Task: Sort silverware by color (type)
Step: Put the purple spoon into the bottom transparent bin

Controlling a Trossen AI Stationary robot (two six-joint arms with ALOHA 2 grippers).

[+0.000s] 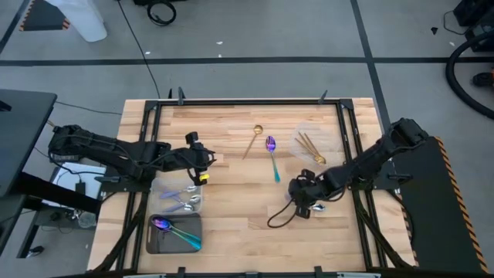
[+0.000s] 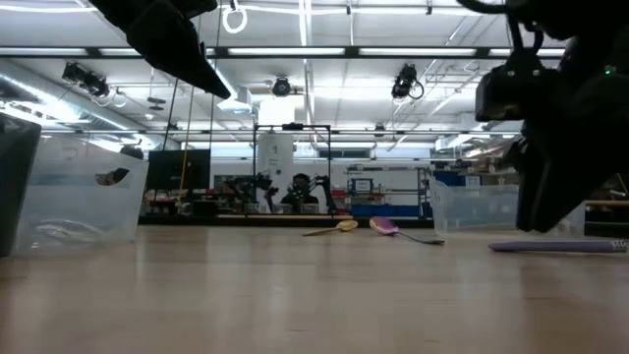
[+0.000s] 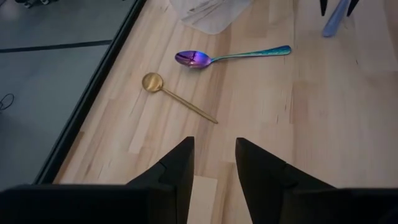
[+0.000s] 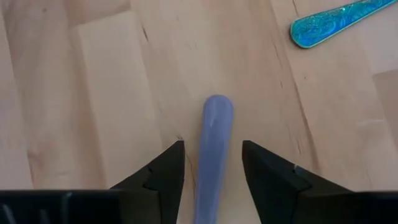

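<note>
A lavender utensil (image 4: 216,134) lies flat on the wood (image 2: 555,246), near the table's right side. My right gripper (image 4: 212,148) (image 1: 299,193) stands low over it, open, one finger on each side, with wood showing in both gaps. My left gripper (image 3: 214,158) (image 1: 207,159) is open and empty, above the table's left half. A gold spoon (image 1: 253,140) (image 3: 177,96) and an iridescent purple spoon with a teal handle (image 1: 272,157) (image 3: 230,56) lie loose mid-table. Silver pieces lie in a clear tray (image 1: 182,198), iridescent ones in the dark grey tray (image 1: 176,232), and gold ones in a clear tray (image 1: 315,144).
A black cable loop (image 1: 282,217) hangs from my right gripper over the wood. The teal handle tip (image 4: 336,22) lies just ahead of that gripper. Black frame rails (image 1: 349,154) line the table edges. Bare wood lies between the loose spoons and the near edge.
</note>
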